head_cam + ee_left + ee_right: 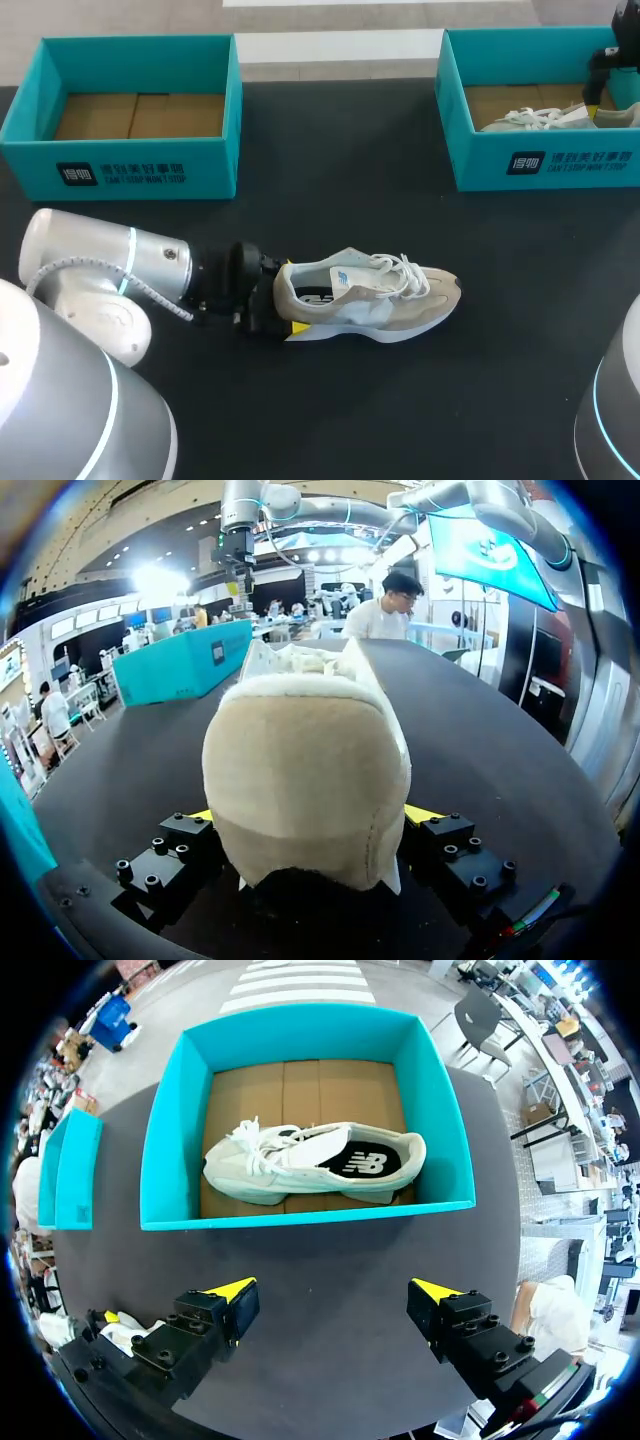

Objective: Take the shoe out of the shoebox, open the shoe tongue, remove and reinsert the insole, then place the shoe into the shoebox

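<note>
judging from the black table (330, 420) downward: two teal boxes sit along its far edge, the left shoebox (150, 170) at about 10 o'clock from the middle with only its cardboard floor showing, the right shoebox (560, 165) at about 2 o'clock with a second shoe (300, 1165) lying in it. the shoe (375, 300) of the task lies on the table near the middle, out of any box, toe toward 3 o'clock and heel toward 9 o'clock. the left gripper (310, 815) grips that heel, a yellow tip pressed to each side of it. the right gripper (335, 1300) hangs above the table just before the right shoebox, fingers spread wide and holding nothing. the taking-out step looks done and the tongue step is in hand. next, the free pincer would need to come over toward 8 o'clock and lift the tongue (345, 277) back from under the laces (400, 268) while the heel is braced, baring the insole (315, 296).
</note>
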You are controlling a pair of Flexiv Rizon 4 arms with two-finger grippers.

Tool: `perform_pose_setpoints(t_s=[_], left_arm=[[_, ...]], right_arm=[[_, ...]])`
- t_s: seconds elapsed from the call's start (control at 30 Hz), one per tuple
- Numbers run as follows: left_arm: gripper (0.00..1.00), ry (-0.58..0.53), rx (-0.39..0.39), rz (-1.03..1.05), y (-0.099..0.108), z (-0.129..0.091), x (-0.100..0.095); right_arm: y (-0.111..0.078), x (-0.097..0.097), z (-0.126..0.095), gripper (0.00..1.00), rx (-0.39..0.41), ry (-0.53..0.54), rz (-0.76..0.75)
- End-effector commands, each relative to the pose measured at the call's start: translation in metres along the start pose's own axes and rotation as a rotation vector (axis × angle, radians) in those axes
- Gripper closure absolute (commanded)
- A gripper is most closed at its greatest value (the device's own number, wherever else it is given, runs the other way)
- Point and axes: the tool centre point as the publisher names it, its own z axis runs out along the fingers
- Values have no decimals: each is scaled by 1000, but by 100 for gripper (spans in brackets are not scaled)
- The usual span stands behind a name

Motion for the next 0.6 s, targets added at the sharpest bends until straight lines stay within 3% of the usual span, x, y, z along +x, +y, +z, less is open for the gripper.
perform_pose_setpoints(t_s=[0.03,0.1,0.6], left_arm=[[65,-2,-7,-6,0,7,0],[98,-1,-8,-10,1,8,1],[100,-16,-33,11,-3,-2,-10]], right_arm=[[0,0,0,0,-1,0,0],[0,0,0,0,-1,0,0],[0,0,0,0,-1,0,0]])
